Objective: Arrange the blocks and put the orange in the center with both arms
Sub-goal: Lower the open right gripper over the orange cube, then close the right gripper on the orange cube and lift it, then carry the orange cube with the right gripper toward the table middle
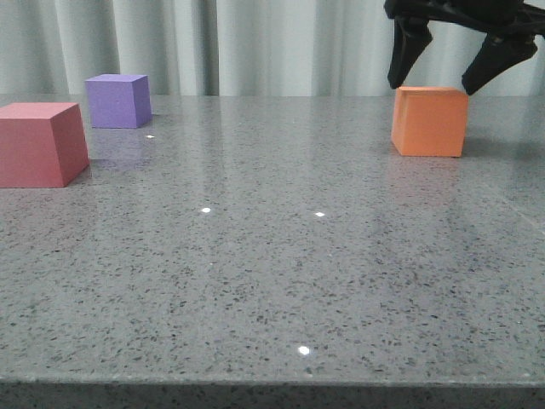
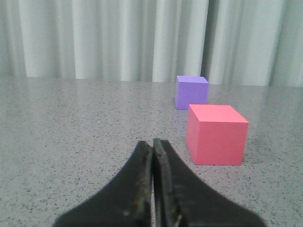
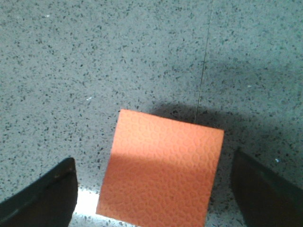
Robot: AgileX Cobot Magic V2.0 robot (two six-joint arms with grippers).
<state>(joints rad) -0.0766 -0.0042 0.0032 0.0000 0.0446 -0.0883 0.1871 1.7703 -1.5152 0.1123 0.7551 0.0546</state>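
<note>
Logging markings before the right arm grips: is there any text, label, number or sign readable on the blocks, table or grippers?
None in any view.
orange cube: plain faces, only a pebbled texture on top.
red cube: plain.
purple cube: plain.
table: speckles only.
right gripper and left gripper: plain black, no markings.

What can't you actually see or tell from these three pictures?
- Left gripper: outside the front view; its body is cut off by the left wrist view's bottom edge.
- Right gripper: arm cut off by the front view's top edge.
- Orange cube: near edge cut off in the right wrist view.
- Red cube: left side cropped in front view.
</note>
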